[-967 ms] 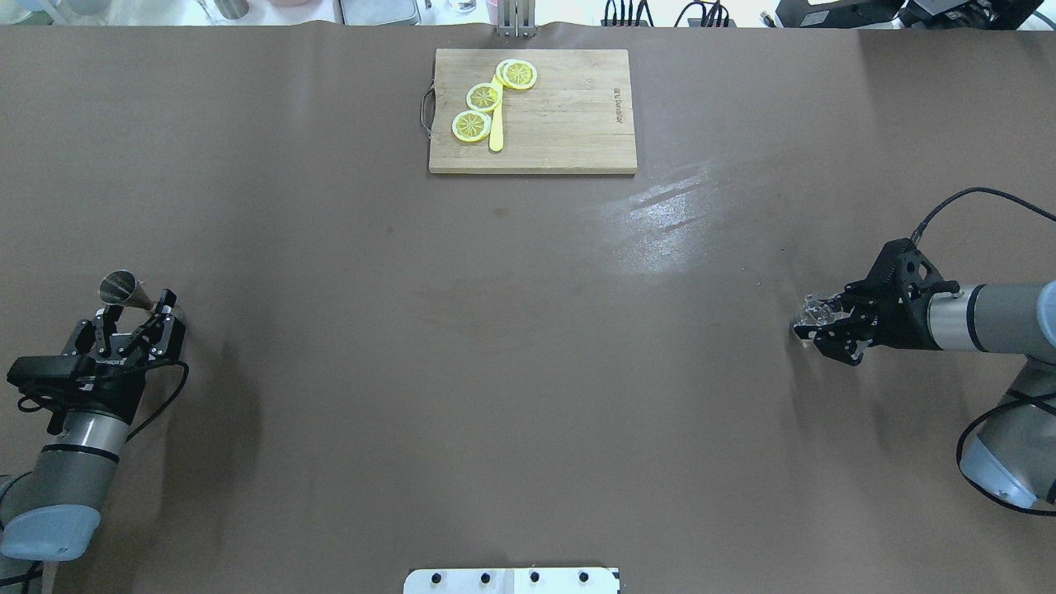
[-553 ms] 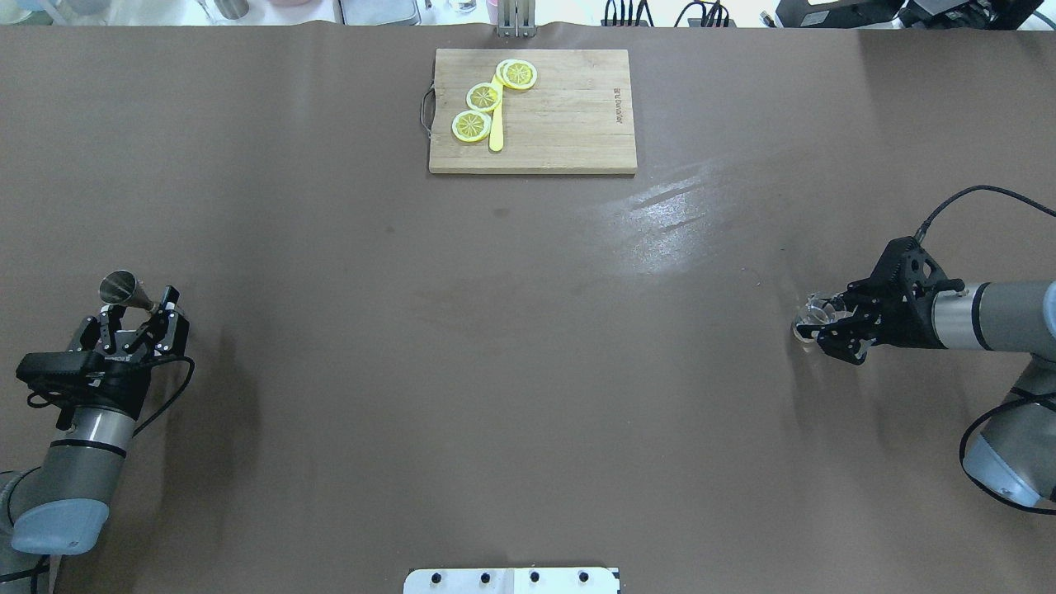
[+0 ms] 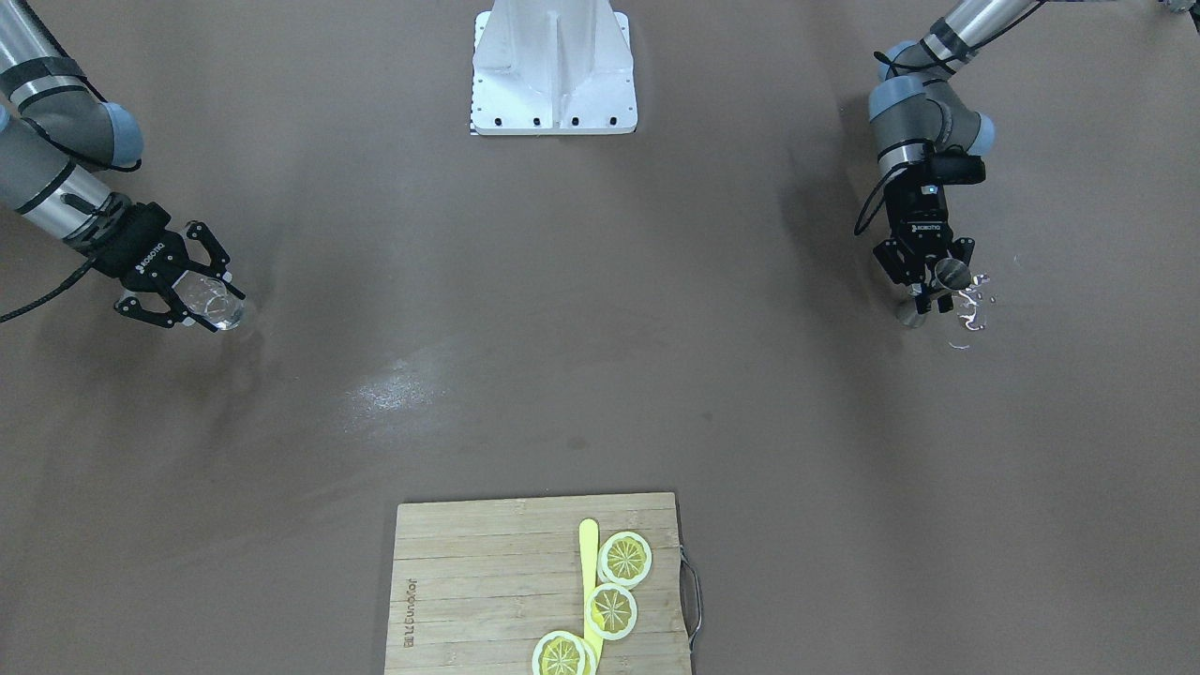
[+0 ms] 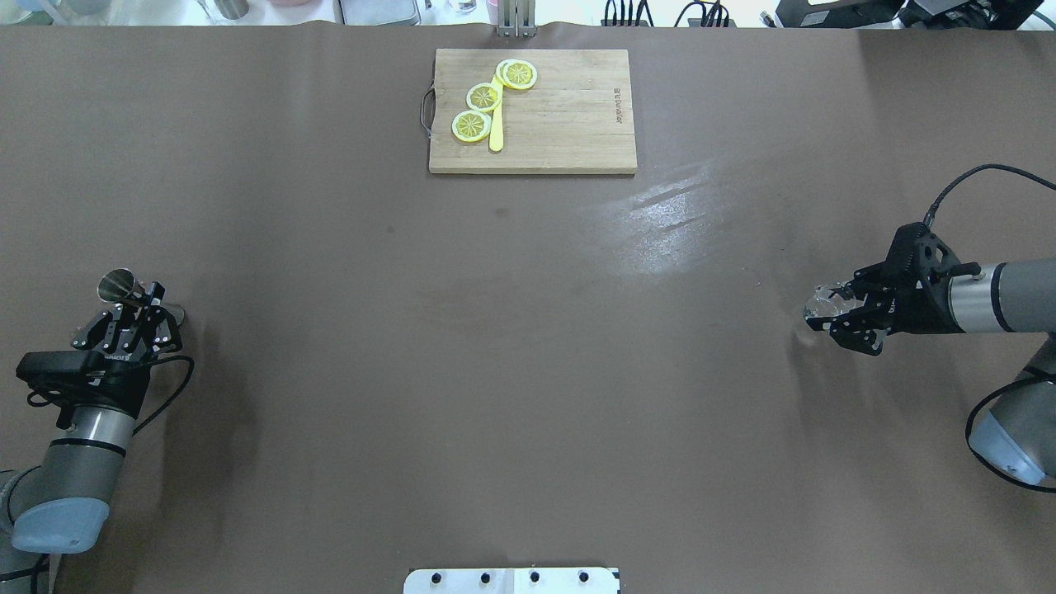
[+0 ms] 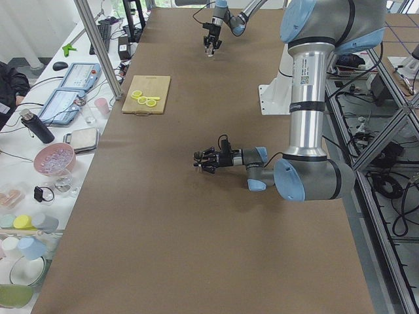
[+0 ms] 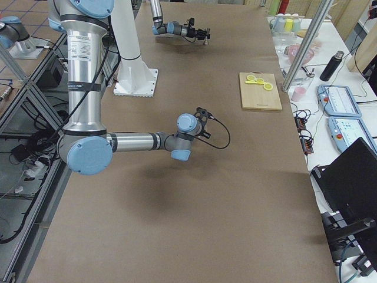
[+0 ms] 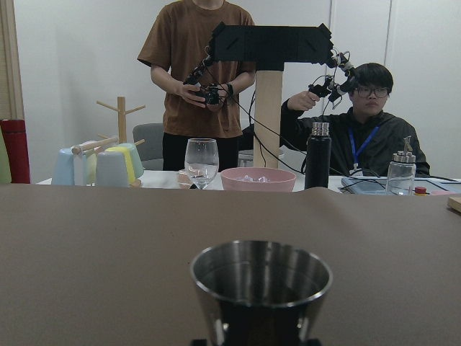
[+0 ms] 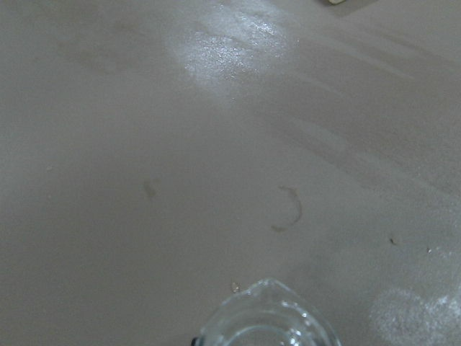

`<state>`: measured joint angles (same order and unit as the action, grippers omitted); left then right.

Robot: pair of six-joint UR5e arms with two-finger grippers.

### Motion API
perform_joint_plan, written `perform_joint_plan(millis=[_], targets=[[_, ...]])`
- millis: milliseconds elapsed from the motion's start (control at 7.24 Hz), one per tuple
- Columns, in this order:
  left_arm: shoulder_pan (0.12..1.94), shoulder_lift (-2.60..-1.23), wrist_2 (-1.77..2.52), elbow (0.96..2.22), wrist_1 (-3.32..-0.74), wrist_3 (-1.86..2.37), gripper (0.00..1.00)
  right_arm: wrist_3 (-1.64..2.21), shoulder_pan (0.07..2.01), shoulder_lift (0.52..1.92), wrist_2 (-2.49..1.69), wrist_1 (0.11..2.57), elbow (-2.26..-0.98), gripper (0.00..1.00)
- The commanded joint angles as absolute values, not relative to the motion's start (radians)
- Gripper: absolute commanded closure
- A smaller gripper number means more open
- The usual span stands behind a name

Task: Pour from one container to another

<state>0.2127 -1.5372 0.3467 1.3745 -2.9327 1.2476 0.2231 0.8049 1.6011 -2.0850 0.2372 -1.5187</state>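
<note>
The left gripper [image 4: 142,299] is closing its jaws on the narrow waist of the dark metal jigger [image 4: 118,284], which sits between them with one cone above the fingers and the other below. In the left wrist view the jigger [image 7: 261,281] shows right in front of the jaws, upright, its open mouth turned up. Whether its foot touches the brown table [image 4: 495,346] I cannot tell. The right gripper [image 4: 827,307] has its jaws clamped around the clear glass tumbler [image 4: 821,299], one finger on each side of its wall. In the right wrist view the rim of the tumbler [image 8: 266,323] shows just ahead of the jaws at the bottom edge, with bare table beyond it. The two pairs of jaws are well apart, at opposite ends of the table, so the jigger is nowhere near the tumbler. Far ahead of both and between them, at the table's far edge, lies a wooden cutting board [image 4: 569,124] bearing lemon slices [image 4: 483,97] and a yellow utensil [image 4: 496,132].
</note>
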Motion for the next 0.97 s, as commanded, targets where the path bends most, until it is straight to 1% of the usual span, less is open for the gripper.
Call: perform_joint_plan(millis=[0,414,553,691,829], targets=[[0.213,-1.537,0.345,1.376,-2.933,1.246,1.00,0.088,0.821,1.559,-2.111,0.276,-1.517,1.00],[0.210,-1.525,0.345,1.420,-2.931,1.241,1.00,-0.007,0.871,1.392,-2.210,0.478,-1.520,1.00],[0.207,-1.523,0.345,1.463,-2.928,1.236,1.00,-0.070,0.888,1.350,-2.239,0.561,-1.522,1.00],[0.204,-1.488,0.345,1.518,-2.928,1.232,1.00,-0.077,0.914,1.324,-2.293,0.631,-1.525,1.00],[0.203,-1.468,0.347,1.572,-2.928,1.230,1.00,-0.077,0.931,1.321,-2.312,0.647,-1.525,1.00]])
